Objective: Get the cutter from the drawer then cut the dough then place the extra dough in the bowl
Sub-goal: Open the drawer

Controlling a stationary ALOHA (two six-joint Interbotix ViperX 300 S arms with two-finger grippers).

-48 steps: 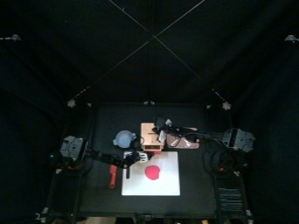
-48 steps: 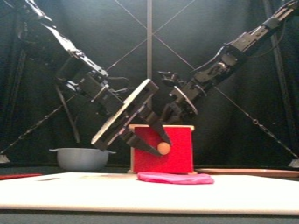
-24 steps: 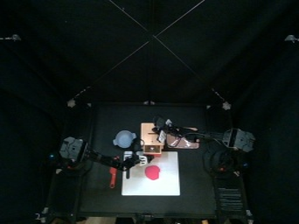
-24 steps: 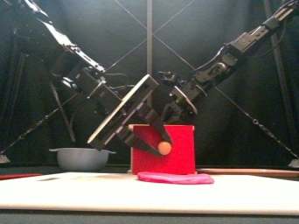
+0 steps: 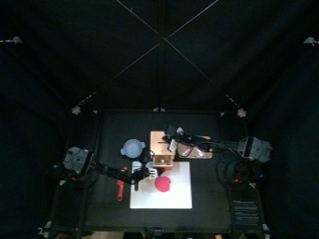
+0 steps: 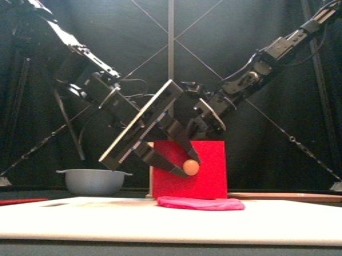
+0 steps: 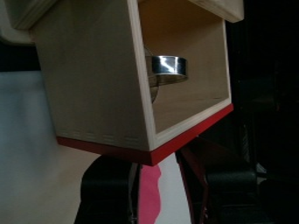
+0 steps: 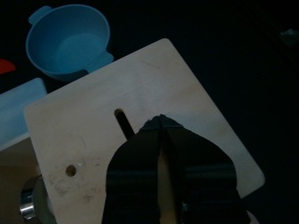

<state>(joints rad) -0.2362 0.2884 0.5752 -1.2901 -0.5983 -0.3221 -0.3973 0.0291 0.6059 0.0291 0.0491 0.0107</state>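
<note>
The drawer (image 7: 105, 150) is out, the cutter (image 7: 167, 66) inside it just beyond the left gripper (image 7: 146, 171), jaws parted around the drawer's knob, while the right gripper (image 8: 162, 131), jaws together, sits on the box (image 8: 105, 96) top — lifting it out, cutting the dough (image 6: 201, 203) and filling the bowl (image 6: 94, 180) all remain.

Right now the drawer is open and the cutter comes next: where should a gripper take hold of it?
Likely best: come down through the drawer's open top and pinch the cutter by its rim on the side away from the wall it sits against; the drawer walls block any sideways approach.
</note>
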